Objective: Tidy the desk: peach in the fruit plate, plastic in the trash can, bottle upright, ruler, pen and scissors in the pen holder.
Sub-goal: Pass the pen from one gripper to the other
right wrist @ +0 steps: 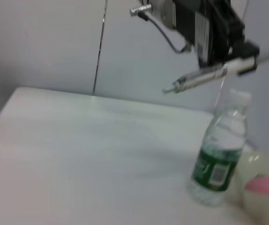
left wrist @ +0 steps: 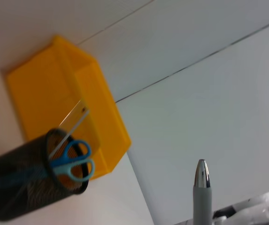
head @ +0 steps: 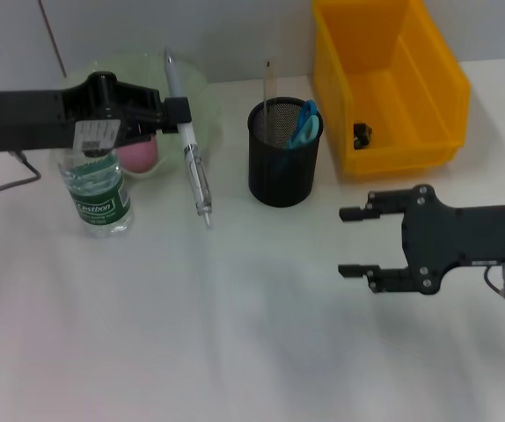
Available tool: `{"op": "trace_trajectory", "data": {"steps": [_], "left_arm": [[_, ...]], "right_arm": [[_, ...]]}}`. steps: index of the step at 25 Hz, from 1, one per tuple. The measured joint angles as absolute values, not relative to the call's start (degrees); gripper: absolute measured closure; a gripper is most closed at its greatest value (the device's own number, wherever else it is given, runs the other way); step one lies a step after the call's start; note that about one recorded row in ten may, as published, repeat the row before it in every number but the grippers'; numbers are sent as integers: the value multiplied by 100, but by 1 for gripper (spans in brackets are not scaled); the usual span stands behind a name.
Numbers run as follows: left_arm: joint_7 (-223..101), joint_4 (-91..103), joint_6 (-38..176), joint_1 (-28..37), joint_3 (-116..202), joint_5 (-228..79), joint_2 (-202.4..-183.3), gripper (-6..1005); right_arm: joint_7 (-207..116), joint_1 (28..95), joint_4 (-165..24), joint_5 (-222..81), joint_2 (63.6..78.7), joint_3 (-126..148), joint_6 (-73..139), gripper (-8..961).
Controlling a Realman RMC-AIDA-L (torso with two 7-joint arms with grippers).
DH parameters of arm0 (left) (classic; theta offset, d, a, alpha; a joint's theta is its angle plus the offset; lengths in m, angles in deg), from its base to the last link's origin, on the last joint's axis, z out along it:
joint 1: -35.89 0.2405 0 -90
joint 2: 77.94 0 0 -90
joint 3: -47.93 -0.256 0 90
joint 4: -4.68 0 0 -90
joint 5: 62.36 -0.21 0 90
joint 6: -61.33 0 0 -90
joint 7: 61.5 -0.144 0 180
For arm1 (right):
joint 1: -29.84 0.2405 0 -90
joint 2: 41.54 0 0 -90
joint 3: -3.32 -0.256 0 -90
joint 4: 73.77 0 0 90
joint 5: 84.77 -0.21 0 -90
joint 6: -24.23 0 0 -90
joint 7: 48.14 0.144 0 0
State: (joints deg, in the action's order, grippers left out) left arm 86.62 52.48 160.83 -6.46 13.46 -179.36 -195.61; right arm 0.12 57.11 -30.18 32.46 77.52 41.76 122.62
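While the right gripper point(head: 351, 242) hangs wide open and empty over the near desk, the bottle point(head: 99, 195) stands upright, scissors point(head: 304, 122) and ruler point(head: 268, 83) sit in the pen holder point(head: 283, 163), and the peach point(head: 137, 156) is plated. Only the pen point(head: 191, 149), pinched by the left gripper point(head: 178, 114), remains.

Bright even light, soft shadows, wrist views blurred

A plain white tabletop point(head: 235, 334) filled most of the head view. A pale grey wall point(head: 235, 35) ran across the top of the frame, with a thin dark seam at upper left.
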Motion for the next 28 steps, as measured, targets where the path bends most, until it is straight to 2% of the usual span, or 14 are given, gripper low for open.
{"op": "trace_trajectory", "data": {"steps": [8, 16, 28], "left_arm": [[9200, 4774, 15967, -595, 1143, -17928, -19596, 860], [9567, 4629, 16014, -745, 891, -17888, -19545, 860], [9709, 4545, 16043, -826, 795, -17920, -19511, 860]], "right_arm": [[-2864, 5496, -3901, 1925, 7767, 4149, 11982, 332], [-5760, 5637, -5195, 735, 7748, 4146, 11737, 332], [-7618, 5904, -5954, 651, 7764, 4294, 11872, 333]]}}
